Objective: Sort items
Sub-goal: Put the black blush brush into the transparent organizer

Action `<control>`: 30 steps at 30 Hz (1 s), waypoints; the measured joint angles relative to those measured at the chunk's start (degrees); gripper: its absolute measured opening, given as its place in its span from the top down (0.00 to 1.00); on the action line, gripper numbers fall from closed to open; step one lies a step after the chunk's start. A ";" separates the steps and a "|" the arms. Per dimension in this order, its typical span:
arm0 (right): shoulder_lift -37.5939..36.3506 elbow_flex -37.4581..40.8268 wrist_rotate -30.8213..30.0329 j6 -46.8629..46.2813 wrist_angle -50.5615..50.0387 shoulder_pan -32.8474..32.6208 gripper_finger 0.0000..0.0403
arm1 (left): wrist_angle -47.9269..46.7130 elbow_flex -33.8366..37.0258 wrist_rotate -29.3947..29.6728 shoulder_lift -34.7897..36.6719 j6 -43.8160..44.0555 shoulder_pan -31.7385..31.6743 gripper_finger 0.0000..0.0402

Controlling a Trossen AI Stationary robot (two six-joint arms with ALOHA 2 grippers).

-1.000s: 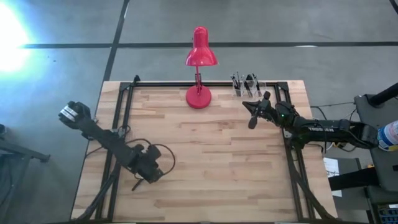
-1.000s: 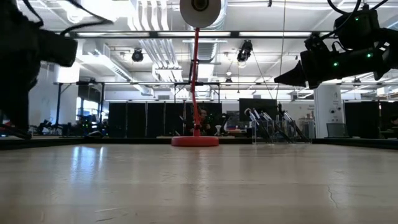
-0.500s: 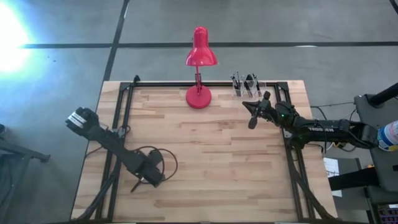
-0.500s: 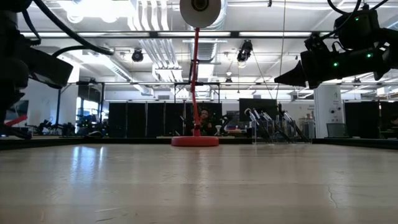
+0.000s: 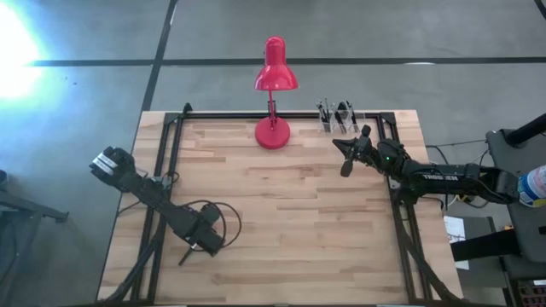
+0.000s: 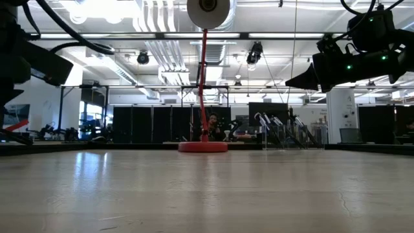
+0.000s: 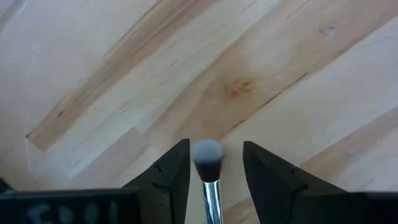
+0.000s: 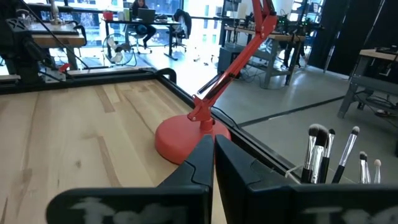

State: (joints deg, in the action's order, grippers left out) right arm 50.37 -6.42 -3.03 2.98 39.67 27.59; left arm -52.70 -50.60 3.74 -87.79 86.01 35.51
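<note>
Wooden surface (image 5: 290,222): pale planks, red desk lamp (image 5: 274,85) at 12 o'clock.
Left tool (image 5: 189,251): 8 o'clock, released; grey-tipped brush with silvery ferrule (image 7: 208,167) between its fingers.
Right tool (image 5: 345,158): 2 o'clock, clenched, nothing held.
Other brushes (image 5: 337,114): upright in clear holder, 1 o'clock edge.

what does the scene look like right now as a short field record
left tool: open, low over the near left of the table, a brush between its fingers
brush grip: fingers stand apart from it, hold unclear
right tool: shut, empty, raised near the far right
other brushes: upright in a clear holder at the far edge
red desk lamp: far edge, centre
table: wood
</note>
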 joint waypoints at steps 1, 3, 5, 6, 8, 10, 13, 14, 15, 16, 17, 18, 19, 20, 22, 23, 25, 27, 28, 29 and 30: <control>0.00 0.00 0.00 0.00 -0.01 0.00 0.98 | 0.02 0.17 -0.23 0.00 0.45 0.00 0.65; 0.01 0.00 0.00 0.00 -0.01 0.00 0.98 | 0.13 0.60 -1.34 -0.24 1.43 0.00 0.65; 0.02 0.00 0.00 0.00 -0.01 0.00 0.98 | 0.66 1.02 -2.28 -0.60 1.84 0.02 0.65; 0.02 0.00 0.00 0.01 -0.01 0.00 0.98 | 1.05 1.10 -2.77 -0.73 1.90 0.02 0.65; 0.02 0.01 0.00 0.02 -0.01 0.00 0.98 | 1.09 1.13 -2.92 -0.91 1.94 0.02 0.65; 0.02 0.00 0.00 0.02 -0.03 0.00 0.98 | 1.07 1.13 -2.90 -1.13 1.88 0.02 0.65; 0.04 0.00 0.00 0.02 -0.03 0.00 0.98 | 1.07 1.15 -2.79 -1.59 1.08 0.02 0.65; 0.04 0.00 0.00 0.02 -0.05 0.00 0.98 | 1.07 1.15 -2.79 -1.81 1.06 0.02 0.66; 0.04 0.00 0.00 0.02 -0.04 0.00 0.98 | 1.07 1.15 -2.83 -2.14 0.88 0.02 0.66; 0.04 0.00 0.00 0.02 -0.05 0.00 0.98 | 1.08 1.19 -2.83 -2.40 0.34 0.02 0.68; 0.04 0.01 0.00 0.03 -0.05 0.00 0.98 | 1.09 1.22 -2.90 -2.67 -0.51 0.02 0.69; 0.04 0.00 0.00 0.02 -0.05 0.00 0.98 | 1.12 1.22 -3.07 -2.99 -0.89 0.00 0.72; 0.04 0.00 0.00 0.02 -0.08 0.00 0.98 | 1.16 1.22 -3.38 -3.32 -1.23 0.00 0.74; 0.04 0.00 0.00 0.04 -0.12 0.00 0.98 | 1.20 1.22 -3.79 -3.69 -1.86 0.00 0.77; 0.04 0.02 -0.02 0.04 -0.17 0.00 0.98 | 1.37 1.17 -4.10 -4.21 -2.96 -0.02 0.84; 0.04 0.00 0.00 0.05 -0.19 0.00 0.98 | 1.54 1.12 -4.12 -4.36 -3.75 -0.02 0.88; 0.04 0.00 0.00 0.23 -0.25 0.00 0.98 | 1.65 1.06 -3.91 -4.37 -4.98 -0.04 0.95; 0.04 0.00 0.00 0.26 -0.27 0.00 0.98 | 0.37 1.21 -1.94 -3.61 -7.33 -0.15 0.98; 0.04 0.00 0.00 0.26 -0.27 0.00 0.98 | -0.33 1.24 -0.63 -2.79 -8.93 -0.45 0.98; 0.04 0.01 0.00 0.29 -0.27 0.00 0.98 | -0.86 1.24 1.40 -1.68 -10.71 -0.92 0.98; 0.04 0.01 -0.01 0.40 -0.27 0.01 0.98 | -0.87 1.24 4.17 -0.24 -12.46 -1.62 0.98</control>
State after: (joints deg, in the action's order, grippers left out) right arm 50.41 -6.41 -3.03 3.38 39.40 27.60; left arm -53.58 -49.36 7.91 -88.03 73.55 33.88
